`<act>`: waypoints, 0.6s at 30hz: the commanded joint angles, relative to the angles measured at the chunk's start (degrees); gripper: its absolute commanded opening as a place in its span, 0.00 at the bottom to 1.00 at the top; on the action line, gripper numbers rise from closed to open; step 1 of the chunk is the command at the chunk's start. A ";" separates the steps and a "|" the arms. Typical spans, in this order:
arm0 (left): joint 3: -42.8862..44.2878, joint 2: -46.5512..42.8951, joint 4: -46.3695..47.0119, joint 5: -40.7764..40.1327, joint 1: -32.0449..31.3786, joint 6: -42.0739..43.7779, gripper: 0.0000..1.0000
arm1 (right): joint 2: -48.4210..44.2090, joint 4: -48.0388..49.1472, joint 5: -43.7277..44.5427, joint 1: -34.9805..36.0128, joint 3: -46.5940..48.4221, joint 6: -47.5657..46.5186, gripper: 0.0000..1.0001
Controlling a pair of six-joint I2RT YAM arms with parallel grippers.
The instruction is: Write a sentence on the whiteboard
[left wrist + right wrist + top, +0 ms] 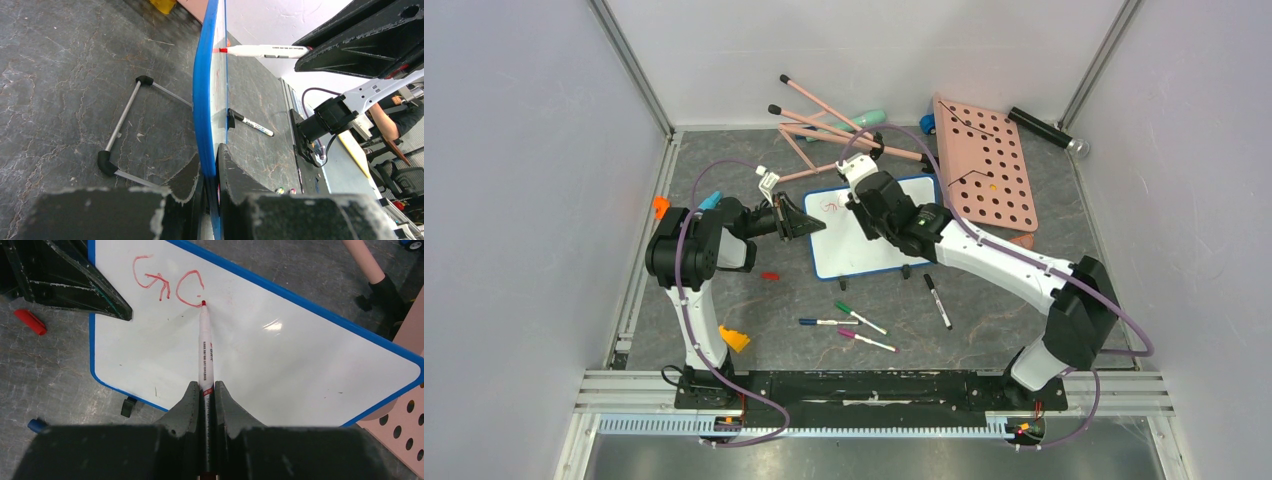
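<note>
The whiteboard [864, 245], white with a blue rim, lies at the table's middle; it also shows in the right wrist view [280, 355] and edge-on in the left wrist view [205, 90]. My left gripper [809, 222] is shut on its left rim [212, 165]. My right gripper [864, 195] is shut on a red marker [205, 355] whose tip touches the board. The sentence [167, 284] stands as a red "G" and an unfinished round letter near the board's top left corner.
A red cap [770, 275] lies left of the board. Loose markers [860, 318] and a black marker [937, 300] lie in front of it. The pink pegboard [986, 165] and pink sticks [834, 130] lie behind. A black torch [1049, 132] lies at the far right.
</note>
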 commanded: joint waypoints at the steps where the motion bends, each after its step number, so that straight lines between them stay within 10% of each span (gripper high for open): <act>1: 0.24 0.63 3.85 -2.47 0.96 5.92 0.02 | 1.60 0.01 3.81 -0.98 3.09 0.01 0.00; 18: 0.30 0.74 3.85 -2.46 0.93 5.93 0.02 | 4.18 1.24 2.10 -1.07 6.52 -0.43 0.00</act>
